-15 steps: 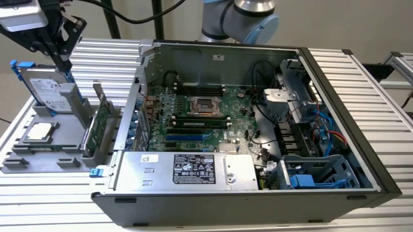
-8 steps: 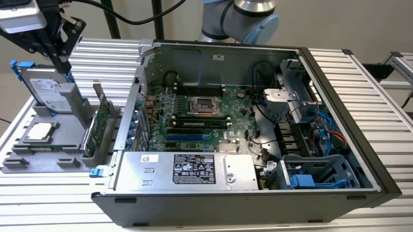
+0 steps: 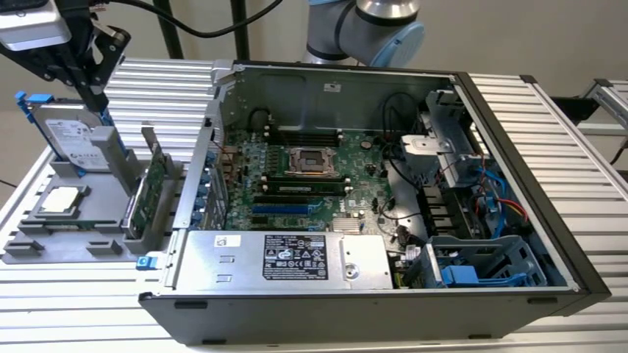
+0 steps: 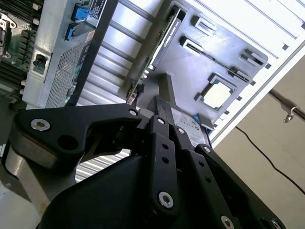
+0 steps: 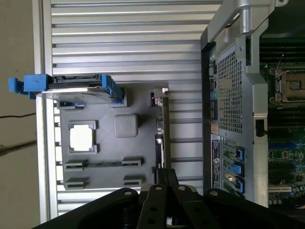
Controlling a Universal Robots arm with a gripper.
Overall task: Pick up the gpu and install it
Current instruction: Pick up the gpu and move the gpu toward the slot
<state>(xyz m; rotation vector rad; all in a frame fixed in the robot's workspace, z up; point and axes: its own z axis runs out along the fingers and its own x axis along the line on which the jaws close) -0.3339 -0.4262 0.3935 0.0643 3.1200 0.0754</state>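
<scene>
Black two-finger gripper (image 3: 99,99), drawn narrow with nothing between its fingers, hangs just above a silver hard drive with blue trim (image 3: 79,143). Beside that, lower down, the thin green-backed gpu (image 3: 149,187) stands on edge in the grey parts tray (image 3: 59,243), untouched. Beyond sits the open black computer case (image 3: 343,309). Pickup and installation both remain.

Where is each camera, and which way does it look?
Exterior view: off the arm, high up, looking down into the open grey computer case; silver-and-blue arm joint and shut black jaws show.
First wrist view: on the wrist, looking straight down past the jaws at the grey parts tray.
Second wrist view: on the wrist, looking slantwise along the jaws.
Both wrist views share the thin green-and-black gpu card standing on edge.
</scene>
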